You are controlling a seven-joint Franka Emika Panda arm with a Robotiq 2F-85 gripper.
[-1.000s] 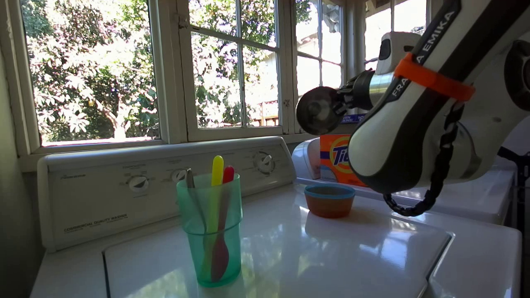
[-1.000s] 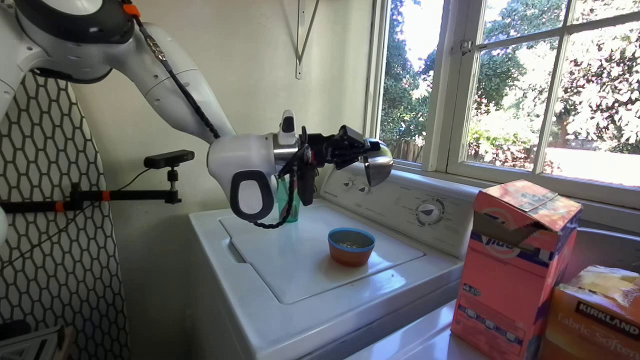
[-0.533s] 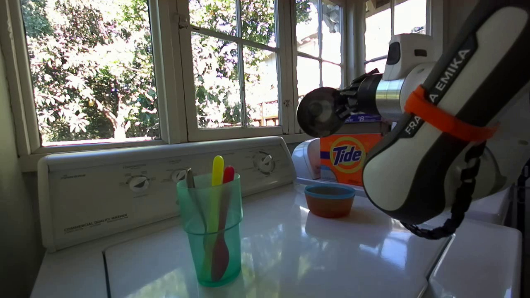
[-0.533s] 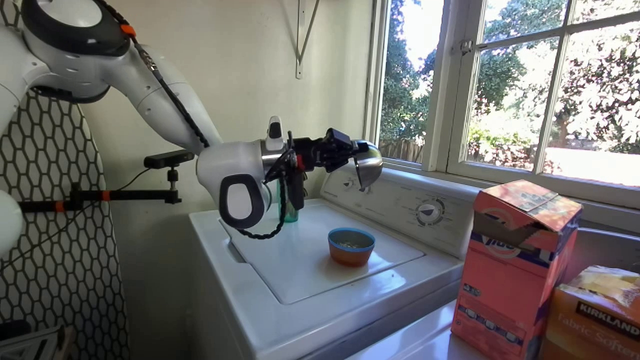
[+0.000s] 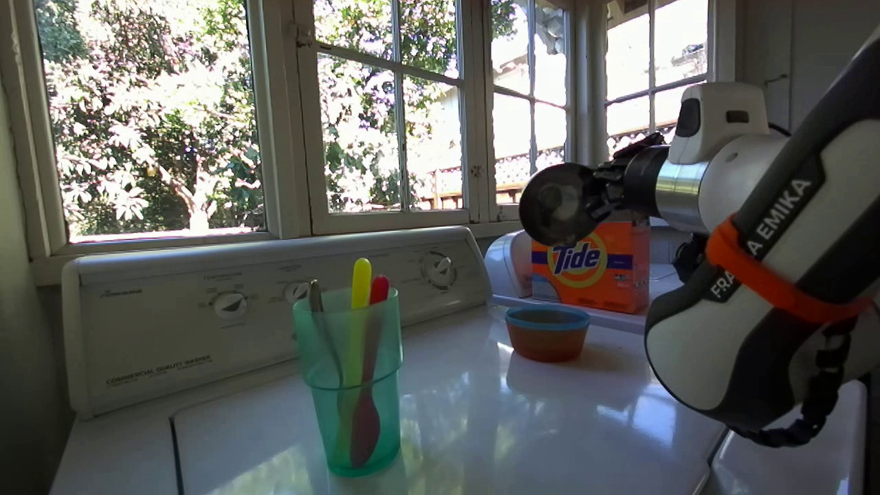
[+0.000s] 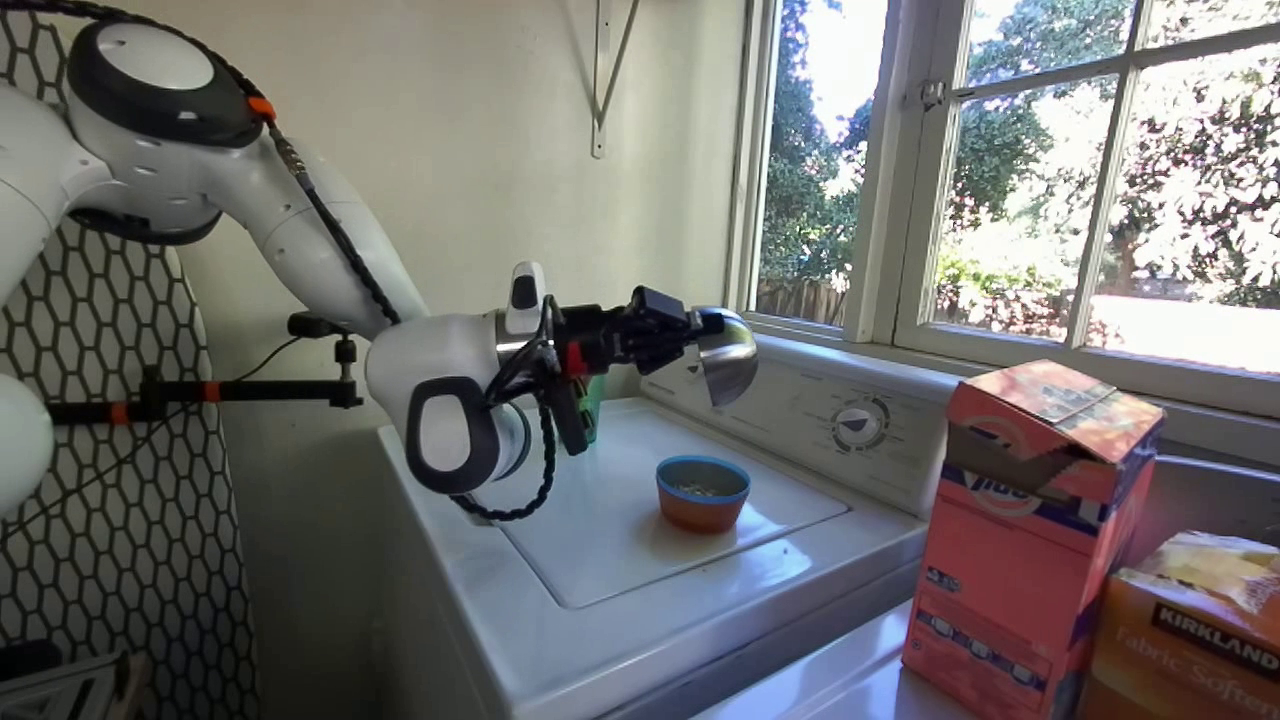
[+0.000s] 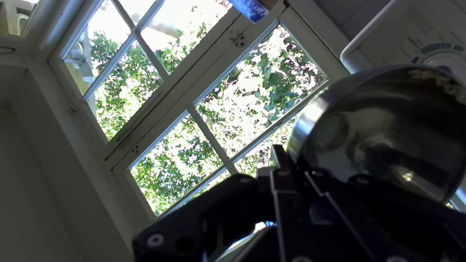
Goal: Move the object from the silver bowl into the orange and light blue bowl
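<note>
Above the worktop point(image 6: 600, 535), the jaws clamp the silver bowl point(image 6: 730, 362); its tilt could drop any remaining bits beside the orange and light blue bowl point(image 6: 698, 514)

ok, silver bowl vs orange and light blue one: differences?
Pose: the silver bowl is tipped on its side; the orange and light blue bowl sits upright.
Support: the gripper holds the silver bowl aloft; the washer lid carries the orange one.
Look: the silver bowl is shiny metal; the orange one has a blue rim.
Shared: both are round.
</note>
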